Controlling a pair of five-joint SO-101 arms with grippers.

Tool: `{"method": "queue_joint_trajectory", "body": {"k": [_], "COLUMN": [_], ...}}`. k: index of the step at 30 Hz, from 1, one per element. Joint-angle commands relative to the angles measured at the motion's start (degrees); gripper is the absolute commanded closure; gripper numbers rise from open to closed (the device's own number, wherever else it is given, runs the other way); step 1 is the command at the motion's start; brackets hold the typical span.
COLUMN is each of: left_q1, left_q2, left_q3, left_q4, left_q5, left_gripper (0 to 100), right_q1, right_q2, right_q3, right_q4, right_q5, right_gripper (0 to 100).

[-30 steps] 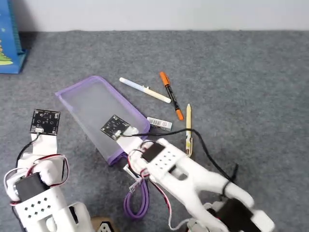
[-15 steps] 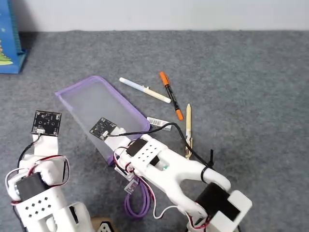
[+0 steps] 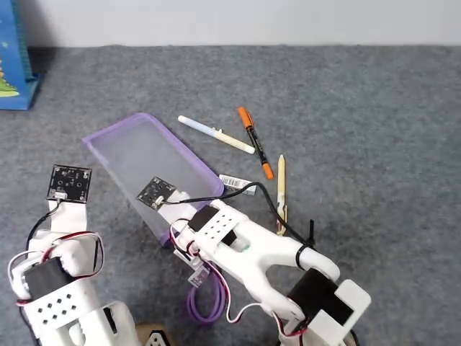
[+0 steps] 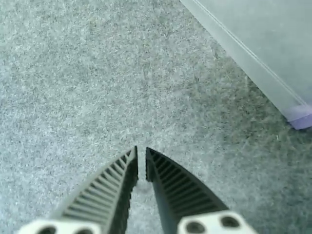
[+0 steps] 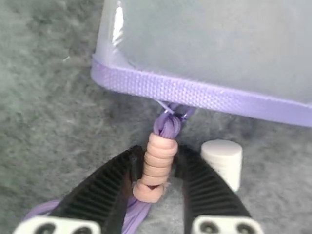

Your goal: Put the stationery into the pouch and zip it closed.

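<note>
While the right claw [image 5: 157,155] is closing around the peach pull [image 5: 156,168] threaded on a purple cord [image 5: 168,124], we see that cord tied to the near corner of the pouch [image 5: 209,44]. A small white cylinder [image 5: 222,158] stands on the grey table [image 5: 44,122] just beside the claw, close to the pouch's purple edge.

From above, we find the pouch [image 3: 144,158] lying flat and slanted, its far end to the left and its near end under the right arm [image 3: 245,245]. The cord's loop [image 3: 205,299] trails toward the near edge of the table [image 3: 374,130].

The stationery lies outside the pouch, to its right. We count a white pen [image 3: 216,135] farthest back, an orange marker [image 3: 256,142] just right of it, and a pale wooden pencil [image 3: 281,191] nearer, with the arm's black cable crossing its near end. A barcoded tag [image 3: 238,184] rests against the pouch's right side.

The left arm [image 3: 54,281] stands at the near left. Its left claw [image 4: 141,152] hangs over bare table with the fingers drawn almost together and nothing between them, near a corner of the pouch [image 4: 258,44]. A blue box [image 3: 11,58] stands at the far left.
</note>
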Motion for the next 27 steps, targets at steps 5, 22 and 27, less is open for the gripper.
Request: {"method": "queue_joint_trajectory", "body": {"k": [5,22,27], "left_q1": [-0.3,12.1,15.6], "left_q2": [0.5,0.4,0.4], "left_q3": [-0.1,-2.3,-4.9], "left_q4": [-1.3,-1.1,-0.8], "left_q5": [0.3,6.6,9.6], "left_gripper": [97,78,78], "right_q1": [0.4,5.7,5.7], "right_q2": [-4.4,-38.5,-42.2], "right_q3": [-1.8,1.1,1.0], "right_q4": [0.7,8.8,8.4], "right_q5": [-0.1,2.3,2.3], "right_gripper": [98.9,99.0,99.0]}}
